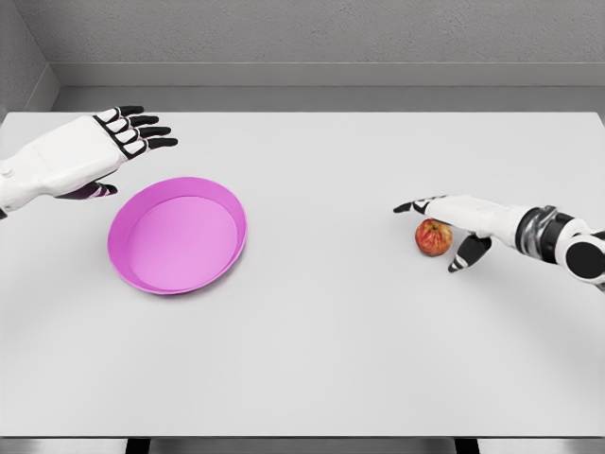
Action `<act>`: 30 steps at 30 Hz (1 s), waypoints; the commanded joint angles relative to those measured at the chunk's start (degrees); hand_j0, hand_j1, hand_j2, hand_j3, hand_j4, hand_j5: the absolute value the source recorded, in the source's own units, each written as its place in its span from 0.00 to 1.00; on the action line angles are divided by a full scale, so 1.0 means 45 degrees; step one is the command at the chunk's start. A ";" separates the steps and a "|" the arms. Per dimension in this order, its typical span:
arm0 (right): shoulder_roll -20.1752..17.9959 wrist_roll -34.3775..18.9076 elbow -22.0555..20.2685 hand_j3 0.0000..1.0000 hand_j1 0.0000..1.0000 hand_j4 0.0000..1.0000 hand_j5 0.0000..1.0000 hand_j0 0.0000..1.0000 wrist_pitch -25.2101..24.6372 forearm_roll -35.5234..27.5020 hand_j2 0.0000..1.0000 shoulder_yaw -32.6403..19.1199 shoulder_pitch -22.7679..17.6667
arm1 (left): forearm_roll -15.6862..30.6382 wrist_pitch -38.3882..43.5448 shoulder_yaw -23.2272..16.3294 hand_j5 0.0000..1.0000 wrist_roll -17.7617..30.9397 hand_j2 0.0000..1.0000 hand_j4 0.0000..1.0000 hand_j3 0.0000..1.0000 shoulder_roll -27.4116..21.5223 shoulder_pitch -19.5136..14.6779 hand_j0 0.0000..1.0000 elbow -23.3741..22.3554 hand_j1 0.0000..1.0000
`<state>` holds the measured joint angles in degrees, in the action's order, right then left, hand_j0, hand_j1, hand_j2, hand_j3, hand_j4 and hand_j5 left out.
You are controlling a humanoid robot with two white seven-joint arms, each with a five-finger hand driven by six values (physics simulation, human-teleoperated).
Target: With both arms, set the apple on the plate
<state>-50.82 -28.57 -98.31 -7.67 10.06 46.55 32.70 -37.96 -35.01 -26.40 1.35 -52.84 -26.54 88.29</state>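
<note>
Your right robot hand (452,219) is hovering open over the apple (434,237), sitting right of the pink plate (178,235); your left robot hand (121,132) is hanging open beyond the plate.

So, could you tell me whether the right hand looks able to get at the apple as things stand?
Probably yes: the right hand hovers open right at the apple, nothing between them.

Bare table (321,322) between plate (178,235), apple (434,237)
</note>
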 commanded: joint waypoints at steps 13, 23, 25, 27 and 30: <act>0.0024 -0.0213 0.0187 0.80 0.80 0.80 0.80 0.80 -0.0541 0.0011 0.80 0.0106 0.0098 | 0.0077 0.0001 0.0008 1.00 -0.0008 1.00 1.00 1.00 0.0004 -0.0039 1.00 0.0009 1.00; 0.0024 -0.0389 0.0187 0.56 0.56 0.56 0.56 0.56 -0.0541 0.0012 0.56 0.0184 0.0097 | 0.0096 0.0001 -0.0011 1.00 -0.0008 1.00 1.00 1.00 0.0023 -0.0039 1.00 0.0009 1.00; 0.0024 -0.0409 0.0187 0.54 0.54 0.54 0.54 0.54 -0.0541 0.0012 0.54 0.0184 0.0098 | 0.0077 0.0001 -0.0011 1.00 -0.0008 1.00 1.00 1.00 0.0023 -0.0039 1.00 0.0009 1.00; 0.0024 -0.0409 0.0187 0.53 0.53 0.53 0.53 0.53 -0.0541 0.0012 0.53 0.0184 0.0098 | 0.0077 0.0001 -0.0011 1.00 -0.0008 1.00 1.00 1.00 0.0023 -0.0039 1.00 0.0009 1.00; 0.0004 -0.0409 0.0186 0.54 0.54 0.54 0.54 0.54 -0.0522 0.0012 0.54 0.0164 0.0098 | 0.0077 0.0001 -0.0011 1.00 -0.0008 1.00 1.00 1.00 0.0023 -0.0039 1.00 0.0009 1.00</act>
<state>-50.73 -30.33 -97.51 -10.09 10.11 47.29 33.40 -37.97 -35.00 -26.49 1.36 -52.67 -26.72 88.33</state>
